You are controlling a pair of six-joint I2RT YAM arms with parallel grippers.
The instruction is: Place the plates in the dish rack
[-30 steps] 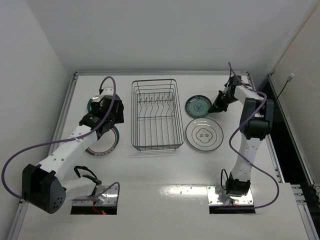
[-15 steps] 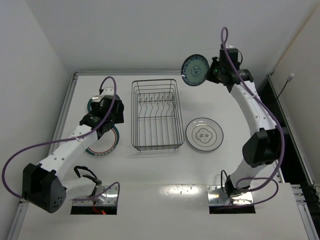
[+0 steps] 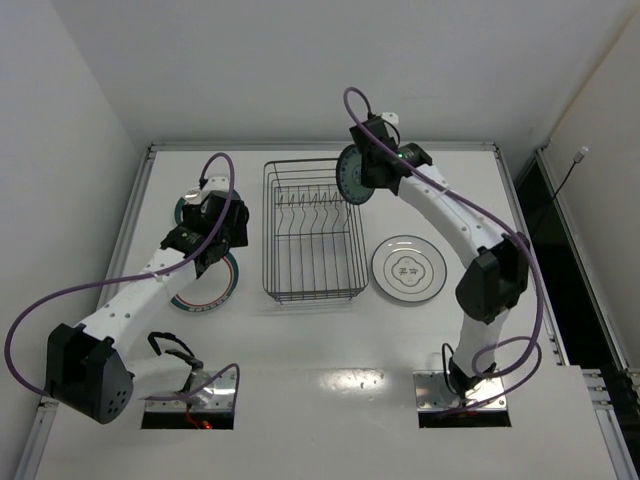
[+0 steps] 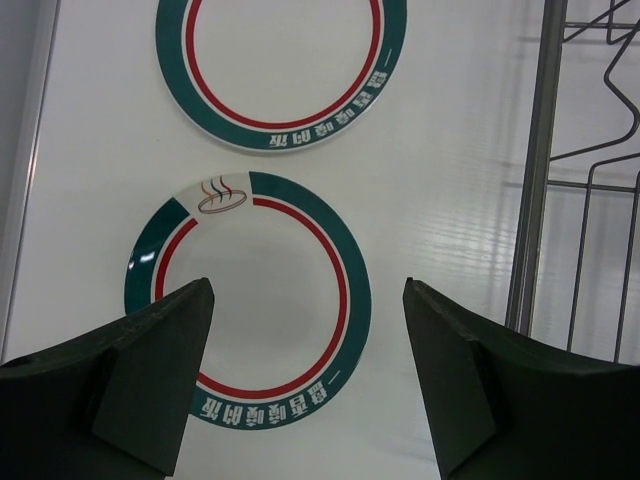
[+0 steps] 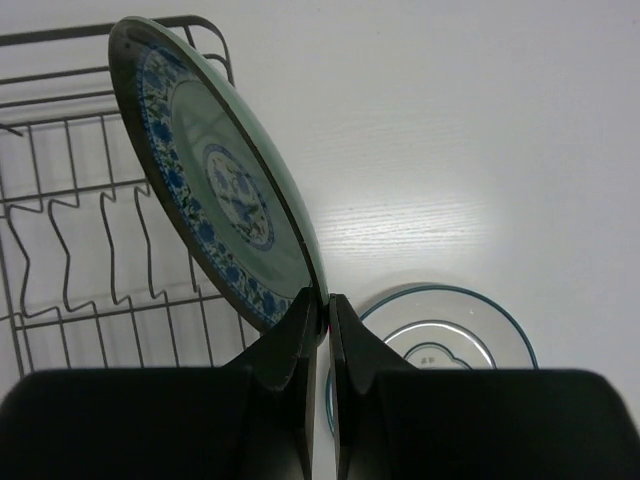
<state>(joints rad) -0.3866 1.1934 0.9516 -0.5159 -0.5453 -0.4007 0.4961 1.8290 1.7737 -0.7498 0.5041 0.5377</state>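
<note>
Right gripper, clamped on the green plate rim, holds it edge-up over the rack far-right corner, prongs below-left. Left gripper gapes empty, left of the rack.

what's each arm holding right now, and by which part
The right arm's jaws pinch the blue-patterned plate by its rim, on edge; the left arm's open jaws hold nothing.

Dark metal wire on the rack, thin and smooth with a dull sheen. Glazed ceramic, glossy: the green plate, catching soft reflections on its face, and both banded plates. White table smooth, semi-gloss, faint grain showing in the glare; left fingers dark matt plastic.
</note>
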